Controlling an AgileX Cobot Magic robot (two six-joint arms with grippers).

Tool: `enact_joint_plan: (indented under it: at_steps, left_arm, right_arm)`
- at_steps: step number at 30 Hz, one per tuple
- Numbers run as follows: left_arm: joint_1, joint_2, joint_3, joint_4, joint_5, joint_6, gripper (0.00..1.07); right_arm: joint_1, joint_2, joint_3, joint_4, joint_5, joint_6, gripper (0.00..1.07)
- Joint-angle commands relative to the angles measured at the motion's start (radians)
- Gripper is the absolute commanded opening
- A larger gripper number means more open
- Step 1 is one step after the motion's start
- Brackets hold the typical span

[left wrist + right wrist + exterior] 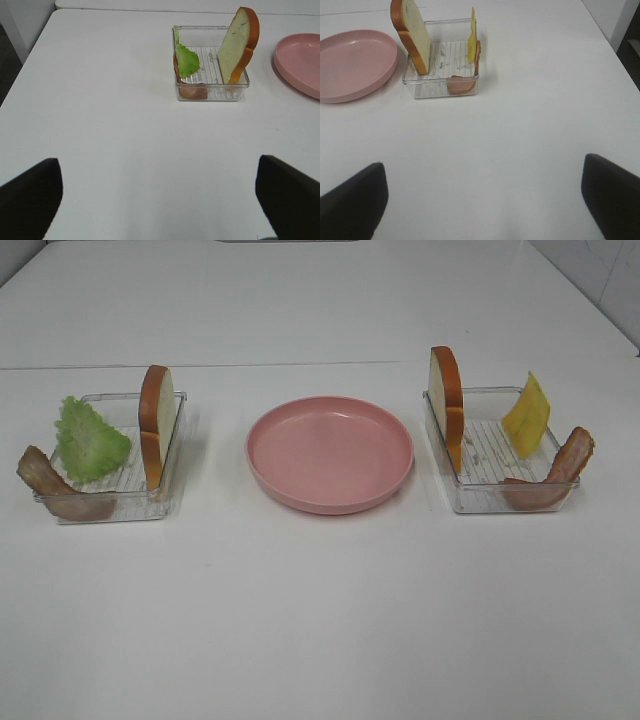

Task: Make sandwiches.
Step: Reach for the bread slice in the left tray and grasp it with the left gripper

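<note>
Exterior high showed bread slices (155,425) upright in both trays (140,506) flanking the pink plate (330,452); your left tool (160,200) and right tool (482,200) hung released, empty, so pinching one crust squarely was your best start.

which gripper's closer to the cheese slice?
Right. The right gripper faces the tray holding the cheese slice, set back from it. The left gripper faces the lettuce tray beside the plate.

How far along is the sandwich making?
Done: nothing; the pink plate is bare. In hand: nothing; the left gripper and right gripper are open, away from the food. Left to do: everything. One bread slice, lettuce and a bacon strip sit in the left tray; the other bread slice, cheese and second bacon strip in the right tray.
</note>
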Motion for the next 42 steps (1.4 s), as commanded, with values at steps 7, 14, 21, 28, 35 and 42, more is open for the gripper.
enact_joint_plan:
  at_steps: [7, 14, 21, 28, 35, 42]
  left_arm:
    - [0.001, -0.012, 0.001, 0.003, -0.002, 0.000, 1.01]
    - [0.001, -0.012, 0.001, 0.003, -0.002, 0.000, 1.01]
    - [0.001, -0.012, 0.001, 0.003, -0.002, 0.000, 1.01]
    - [0.001, -0.012, 0.001, 0.003, -0.002, 0.000, 1.01]
    - [0.001, -0.012, 0.001, 0.003, -0.002, 0.000, 1.01]
    - [0.001, 0.000, 0.001, 0.003, -0.002, 0.000, 1.01]
  right_arm:
    - [-0.005, -0.032, 0.003, -0.007, -0.010, -0.004, 0.98]
    - [-0.005, -0.032, 0.003, -0.007, -0.010, -0.004, 0.98]
    - [-0.005, -0.032, 0.003, -0.007, -0.010, -0.004, 0.98]
    - [-0.005, -0.032, 0.003, -0.007, -0.010, -0.004, 0.98]
    - [-0.005, -0.032, 0.003, -0.007, -0.010, -0.004, 0.98]
    - [-0.005, -0.032, 0.003, -0.007, -0.010, -0.004, 0.98]
